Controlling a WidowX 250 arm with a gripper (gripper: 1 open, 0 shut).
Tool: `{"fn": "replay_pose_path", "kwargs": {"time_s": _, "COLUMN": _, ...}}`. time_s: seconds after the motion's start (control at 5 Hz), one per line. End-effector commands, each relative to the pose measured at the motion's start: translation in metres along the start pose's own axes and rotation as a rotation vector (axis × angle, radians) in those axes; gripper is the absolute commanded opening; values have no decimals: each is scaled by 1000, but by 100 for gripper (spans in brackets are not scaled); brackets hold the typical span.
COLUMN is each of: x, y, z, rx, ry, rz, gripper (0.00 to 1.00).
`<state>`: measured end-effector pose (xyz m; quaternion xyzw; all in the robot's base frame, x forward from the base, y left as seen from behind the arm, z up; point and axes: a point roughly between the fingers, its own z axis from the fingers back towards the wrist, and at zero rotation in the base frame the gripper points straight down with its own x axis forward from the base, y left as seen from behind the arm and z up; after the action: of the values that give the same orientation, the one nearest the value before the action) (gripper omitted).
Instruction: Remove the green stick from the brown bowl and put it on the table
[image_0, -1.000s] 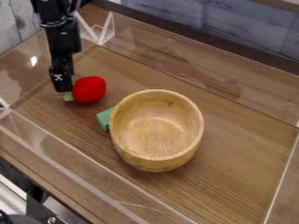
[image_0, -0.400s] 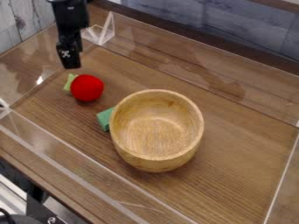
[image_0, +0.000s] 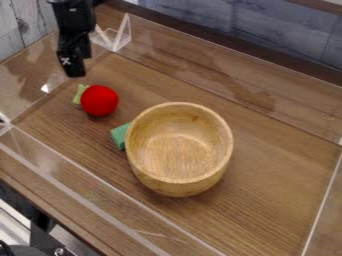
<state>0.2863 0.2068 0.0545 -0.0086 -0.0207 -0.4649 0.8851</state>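
Round grained wooden bowl (image_0: 179, 149), thick-walled; smooth red ball (image_0: 99, 100) nearer the bench's (image_0: 274, 120) left edge; dark hand (image_0: 72, 71) released.

On the table (image_0: 274, 135), the big bowl (image_0: 178, 150) sits near the middle, with the ball (image_0: 99, 100) apart from it toward ten o'clock and a small block (image_0: 122, 136) at its nine o'clock side.

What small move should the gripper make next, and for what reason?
Probably lift slightly and withdraw: the open gripper hangs near the red ball, holding nothing, and the brown bowl shows no stick inside.
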Motion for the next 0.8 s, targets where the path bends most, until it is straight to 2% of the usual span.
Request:
{"fn": "replay_pose_path", "kwargs": {"time_s": 0.0, "x": -6, "y": 14, "z": 18, "rx": 77, "ry": -14, "rz": -1, "gripper": 100}}
{"fn": "replay_pose_path", "kwargs": {"time_s": 0.4, "x": -7, "y": 14, "z": 22, "rx": 68, "ry": -38, "rz": 7, "gripper": 100}}
{"fn": "replay_pose_path", "kwargs": {"time_s": 0.6, "x": -7, "y": 15, "z": 24, "rx": 64, "ry": -49, "rz": -4, "gripper": 0}}
